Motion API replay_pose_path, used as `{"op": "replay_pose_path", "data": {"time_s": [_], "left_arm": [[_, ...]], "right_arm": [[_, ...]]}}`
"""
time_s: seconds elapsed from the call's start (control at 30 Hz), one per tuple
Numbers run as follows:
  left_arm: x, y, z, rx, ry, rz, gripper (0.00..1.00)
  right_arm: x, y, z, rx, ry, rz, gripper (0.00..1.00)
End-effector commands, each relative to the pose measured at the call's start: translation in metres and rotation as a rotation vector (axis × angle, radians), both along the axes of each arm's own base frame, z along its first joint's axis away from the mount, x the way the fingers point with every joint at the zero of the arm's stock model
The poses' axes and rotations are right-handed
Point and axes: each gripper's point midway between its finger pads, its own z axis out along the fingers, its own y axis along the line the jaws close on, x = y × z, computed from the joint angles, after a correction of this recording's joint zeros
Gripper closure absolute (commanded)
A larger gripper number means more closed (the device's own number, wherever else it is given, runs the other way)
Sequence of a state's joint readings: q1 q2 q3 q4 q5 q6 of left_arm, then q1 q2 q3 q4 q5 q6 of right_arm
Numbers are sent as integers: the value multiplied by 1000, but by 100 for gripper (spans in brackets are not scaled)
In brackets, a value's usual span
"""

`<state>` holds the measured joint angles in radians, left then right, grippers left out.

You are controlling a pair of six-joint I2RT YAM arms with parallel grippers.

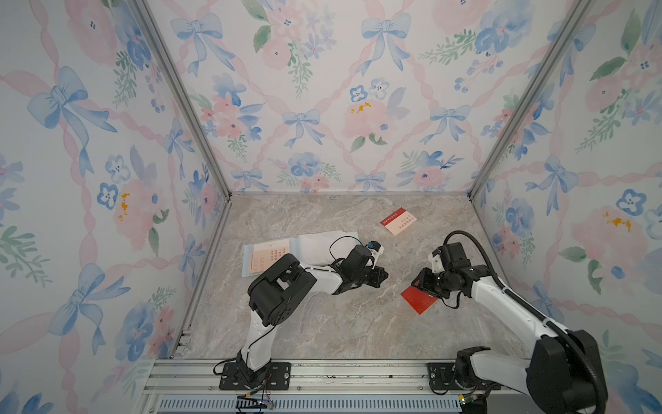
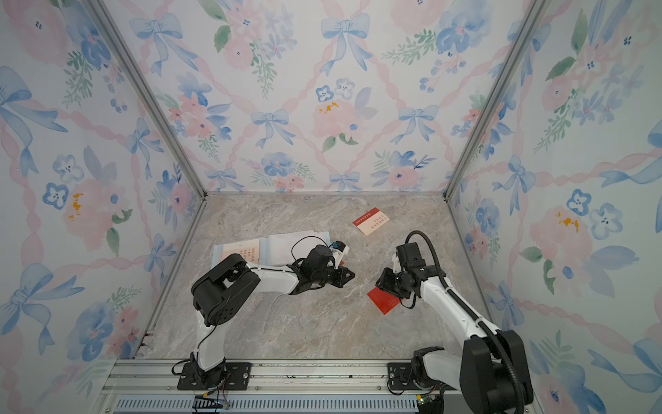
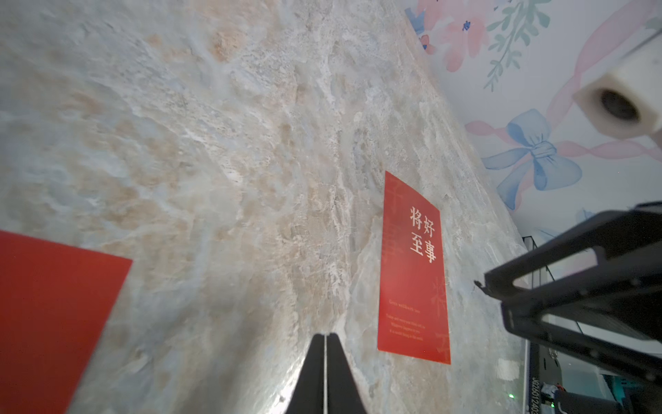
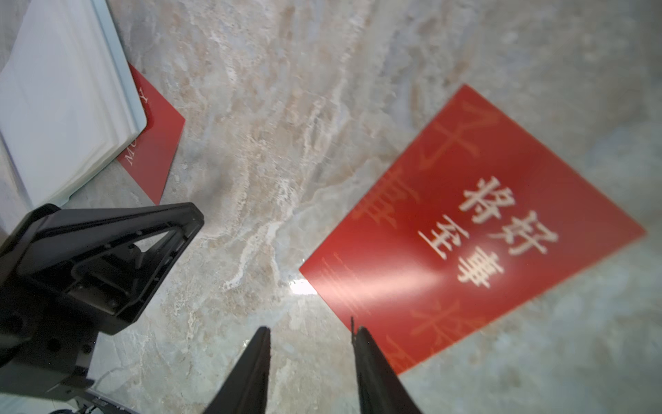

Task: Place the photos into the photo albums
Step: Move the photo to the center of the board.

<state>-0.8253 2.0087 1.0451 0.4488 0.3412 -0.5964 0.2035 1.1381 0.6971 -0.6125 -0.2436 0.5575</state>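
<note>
A marble-patterned tabletop (image 1: 322, 333) is enclosed by walls (image 1: 322, 107) papered with bows and flowers. Nearest the front rail (image 1: 358, 372), a red card (image 1: 419, 301) with pale Chinese characters is laid flat on the stone; it is thin, glossy and sharp-cornered. The right gripper (image 4: 311, 330) is poised low at that card's edge, its jaws parted to a moderate gap with nothing between them. 1 fingertip is seen just at the card's border.

Toward the middle, the left gripper (image 3: 325, 337) is held with its jaws pressed together and empty. Farther back, the photo album (image 1: 322, 245) is spread open, with soft white sleeve pages on a pale blue cover. 1 cream card (image 1: 268, 256) is already seated in its left page. A 2nd red card (image 4: 157, 139) is tucked partly under the album's corner. Farthest off, 1 more card (image 1: 398, 221), cream with a red band, lies near the back wall.

The step in hand is judged to be the pickup of the near red card. No lip is offered by so flat and slick a card, so an edge must be lifted or slid before it can be pinched and carried to an empty sleeve.
</note>
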Motion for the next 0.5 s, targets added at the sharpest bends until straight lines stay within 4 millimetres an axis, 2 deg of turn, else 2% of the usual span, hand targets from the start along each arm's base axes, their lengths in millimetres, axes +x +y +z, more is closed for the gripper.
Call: {"op": "replay_pose_path", "data": {"time_s": [0.0,0.07,0.2,0.47], "left_arm": [[-6,-3,-9,-18,26,-23,92],[-7,-3,-9,-18,25,-32,92],[-8,-6,-8,-24,23,-50,92],[-7,-3,-11,-25,37,-45,92]], "right_arm": [[-30,-29,-6,-80,61,-147,54],[-38,-37,-7,-74,67,-199,49],[-46,-39,-17,-24,104,-237,48],[-38,-28,-38,64,133,-255,48]]}}
